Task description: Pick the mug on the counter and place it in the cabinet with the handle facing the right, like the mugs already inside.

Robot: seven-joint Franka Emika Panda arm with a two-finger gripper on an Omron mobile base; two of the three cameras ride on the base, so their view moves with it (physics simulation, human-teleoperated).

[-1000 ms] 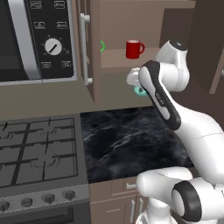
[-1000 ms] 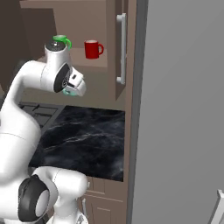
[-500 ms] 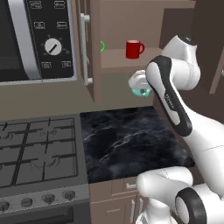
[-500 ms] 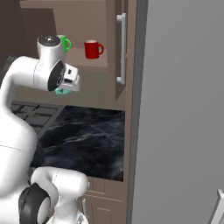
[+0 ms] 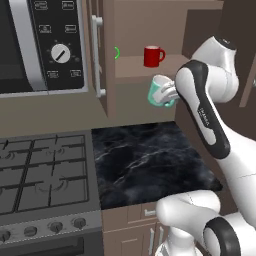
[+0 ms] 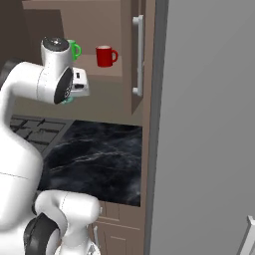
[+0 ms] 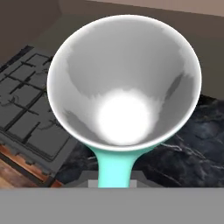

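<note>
Above the black marble worktop (image 5: pixel 145 160), below the open cabinet (image 5: pixel 150 70) shelf where a red mug (image 5: pixel 153 56) stands at twelve o'clock of it, the teal mug (image 5: pixel 159 91) hangs tilted, its handle (image 7: pixel 114 168) clenched in the fingers (image 5: pixel 168 93).

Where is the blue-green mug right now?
The teal mug is up in the air in the gripper, just below the cabinet shelf, under the red mug, above the counter.
</note>
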